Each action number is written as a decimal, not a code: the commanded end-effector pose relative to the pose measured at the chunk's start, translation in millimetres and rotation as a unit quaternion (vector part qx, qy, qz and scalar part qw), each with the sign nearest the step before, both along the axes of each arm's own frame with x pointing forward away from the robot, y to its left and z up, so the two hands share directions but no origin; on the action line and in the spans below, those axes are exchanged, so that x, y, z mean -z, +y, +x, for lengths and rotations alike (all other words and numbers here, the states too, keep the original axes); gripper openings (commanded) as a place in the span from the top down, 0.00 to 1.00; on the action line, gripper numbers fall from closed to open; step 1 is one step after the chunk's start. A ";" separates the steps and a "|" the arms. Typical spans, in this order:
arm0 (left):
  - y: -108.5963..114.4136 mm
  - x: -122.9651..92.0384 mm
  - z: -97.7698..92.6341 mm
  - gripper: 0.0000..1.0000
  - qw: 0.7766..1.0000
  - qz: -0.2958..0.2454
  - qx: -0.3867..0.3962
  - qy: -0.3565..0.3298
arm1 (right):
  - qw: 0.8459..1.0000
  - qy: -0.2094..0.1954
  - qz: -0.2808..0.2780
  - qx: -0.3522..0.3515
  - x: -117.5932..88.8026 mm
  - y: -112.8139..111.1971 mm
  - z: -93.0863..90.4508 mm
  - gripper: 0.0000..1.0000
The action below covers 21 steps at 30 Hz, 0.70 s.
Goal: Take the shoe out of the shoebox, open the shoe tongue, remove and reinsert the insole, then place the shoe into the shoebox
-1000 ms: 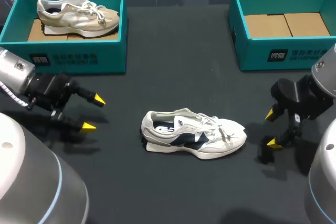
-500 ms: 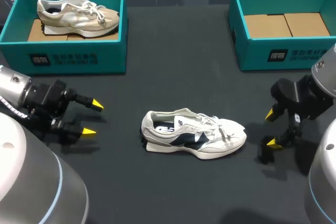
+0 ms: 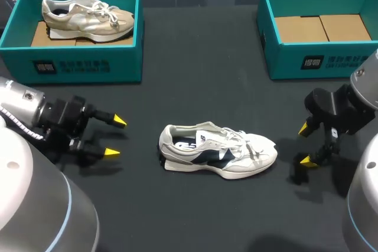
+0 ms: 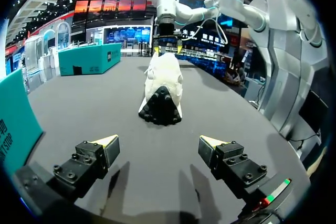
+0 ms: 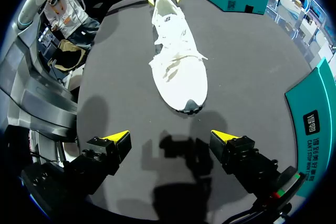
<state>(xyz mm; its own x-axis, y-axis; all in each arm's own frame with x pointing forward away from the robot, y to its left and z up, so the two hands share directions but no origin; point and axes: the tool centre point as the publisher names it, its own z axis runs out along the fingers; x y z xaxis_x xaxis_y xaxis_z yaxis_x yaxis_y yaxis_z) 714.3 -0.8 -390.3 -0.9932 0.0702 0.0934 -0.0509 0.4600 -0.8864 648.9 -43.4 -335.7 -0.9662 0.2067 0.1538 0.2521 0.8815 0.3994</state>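
A white and navy shoe point(image 3: 217, 151) lies on its sole on the dark table between my two arms, heel toward the left, toe toward the right. My left gripper point(image 3: 116, 137) stands open a short way left of the heel, which shows ahead of the open left gripper point(image 4: 159, 144) as a black heel point(image 4: 160, 108). To the right of the toe my right gripper point(image 3: 304, 144) stands open and empty. In the right wrist view the shoe's toe point(image 5: 180, 74) lies ahead of the open right gripper point(image 5: 170, 138). The teal shoebox point(image 3: 322, 63) at the back right holds only cardboard.
A second teal box point(image 3: 82, 66) at the back left holds a beige shoe point(image 3: 87, 18). The left box's wall point(image 4: 14, 124) shows beside my left gripper, the right box's wall point(image 5: 315, 114) beside my right one. Bare dark tabletop point(image 3: 201, 95) surrounds the white shoe.
My left gripper has moved right and slightly nearer, closing the distance to the shoe's heel. The right arm and the shoe have not moved.
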 end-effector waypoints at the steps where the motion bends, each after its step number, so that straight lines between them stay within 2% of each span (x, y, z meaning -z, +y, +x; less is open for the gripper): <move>1: -1.8 0.5 -0.2 0.00 1.000 0.001 -0.001 0.000 | 1.000 -0.001 -0.001 0.000 0.1 0.0 -0.9 0.00; 10: -2.4 4.2 -0.5 0.00 1.000 -0.007 -0.001 -0.003 | 1.000 -0.001 -0.001 0.000 0.1 0.0 -0.9 0.00; 13: -7.1 6.5 -2.4 0.00 1.000 -0.028 -0.008 0.004 | 1.000 -0.001 -0.001 0.000 0.1 0.0 -0.9 0.00; 21: -27.4 13.8 -5.2 0.00 0.999 -0.033 -0.014 -0.008 | 1.000 -0.001 -0.001 0.000 0.1 0.0 -0.9 0.00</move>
<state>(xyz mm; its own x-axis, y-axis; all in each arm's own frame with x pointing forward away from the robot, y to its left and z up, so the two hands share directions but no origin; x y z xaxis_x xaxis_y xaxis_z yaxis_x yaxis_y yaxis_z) 709.8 -19.4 -400.9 -0.9951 0.0570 0.0812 -0.0520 0.3970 -0.9163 648.9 -43.3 -335.8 -0.9662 0.2067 0.1539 0.2521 0.8814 0.3993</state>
